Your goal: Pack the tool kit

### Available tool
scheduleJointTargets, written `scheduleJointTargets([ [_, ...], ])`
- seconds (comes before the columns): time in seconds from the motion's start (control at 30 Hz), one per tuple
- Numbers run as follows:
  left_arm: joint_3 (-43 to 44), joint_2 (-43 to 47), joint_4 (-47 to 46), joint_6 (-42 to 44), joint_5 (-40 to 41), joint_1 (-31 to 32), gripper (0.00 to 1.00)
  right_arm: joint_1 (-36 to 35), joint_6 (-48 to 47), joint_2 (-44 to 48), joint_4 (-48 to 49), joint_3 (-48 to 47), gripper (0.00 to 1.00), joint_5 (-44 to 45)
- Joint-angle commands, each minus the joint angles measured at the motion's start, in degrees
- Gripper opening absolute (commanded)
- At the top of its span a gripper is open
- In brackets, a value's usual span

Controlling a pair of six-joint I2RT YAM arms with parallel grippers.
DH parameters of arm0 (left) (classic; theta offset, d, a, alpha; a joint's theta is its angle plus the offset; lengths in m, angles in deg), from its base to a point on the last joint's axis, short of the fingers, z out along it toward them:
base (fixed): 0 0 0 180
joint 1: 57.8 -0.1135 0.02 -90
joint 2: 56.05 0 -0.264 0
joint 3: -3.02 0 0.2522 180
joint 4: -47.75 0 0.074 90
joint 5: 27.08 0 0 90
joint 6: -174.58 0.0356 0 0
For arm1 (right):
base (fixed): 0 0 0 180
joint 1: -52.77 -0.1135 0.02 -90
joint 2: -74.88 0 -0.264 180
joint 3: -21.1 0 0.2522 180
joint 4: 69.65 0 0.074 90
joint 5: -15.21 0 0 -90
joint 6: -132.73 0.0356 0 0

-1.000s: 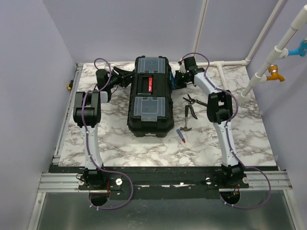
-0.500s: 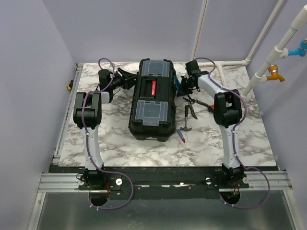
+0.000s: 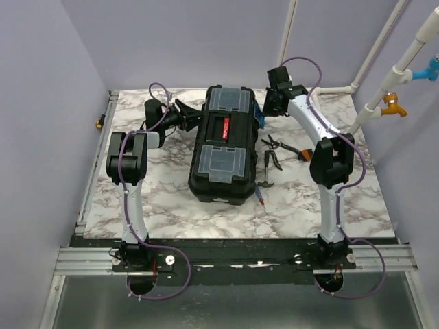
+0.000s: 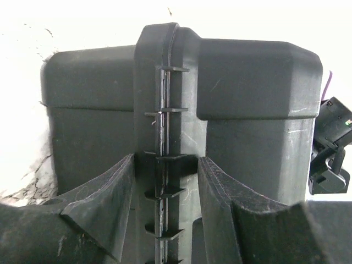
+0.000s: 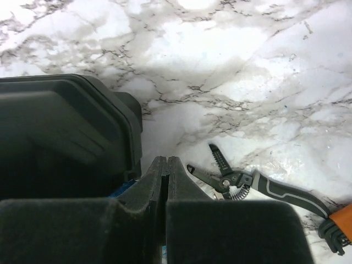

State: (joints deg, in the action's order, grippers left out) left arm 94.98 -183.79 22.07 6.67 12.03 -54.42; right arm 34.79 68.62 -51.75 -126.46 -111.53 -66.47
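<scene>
**Toolbox shut, left gripper on its side**

Top view: the toolbox (image 3: 221, 147) lies closed mid-tabletop (image 3: 164, 199), red handle (image 3: 222, 127) up. The left gripper (image 3: 190, 116) meets its left wall. The right gripper (image 3: 264, 110) sits just beside its far right corner. Pliers (image 3: 278, 145), hammer (image 3: 267, 171) and screwdriver (image 3: 261, 198) lie to its right.

Left wrist: the left gripper (image 4: 165, 176) clamps the toolbox's ribbed seam.

Right wrist: the right gripper (image 5: 166, 162) is clenched empty, toolbox at left, pliers ahead on the tabletop.
</scene>
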Motion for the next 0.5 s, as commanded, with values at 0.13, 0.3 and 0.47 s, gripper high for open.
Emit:
scheduleJointTargets([
  [0.13, -0.23, 4.85, 2.64, 2.86, -9.11, 2.26, 0.49, 0.05, -0.86, -3.32, -1.38, 2.75, 0.01, 1.61],
  [0.3, -0.41, 5.51, 3.76, 3.91, -8.78, 1.75, 0.49, 0.05, -1.06, -0.86, -2.90, 2.62, 0.01, 8.04],
  [0.47, -0.38, 5.60, 3.93, 4.08, -8.70, 1.63, 0.49, -2.05, -1.45, -0.28, -4.25, 2.80, 0.04, 7.27],
])
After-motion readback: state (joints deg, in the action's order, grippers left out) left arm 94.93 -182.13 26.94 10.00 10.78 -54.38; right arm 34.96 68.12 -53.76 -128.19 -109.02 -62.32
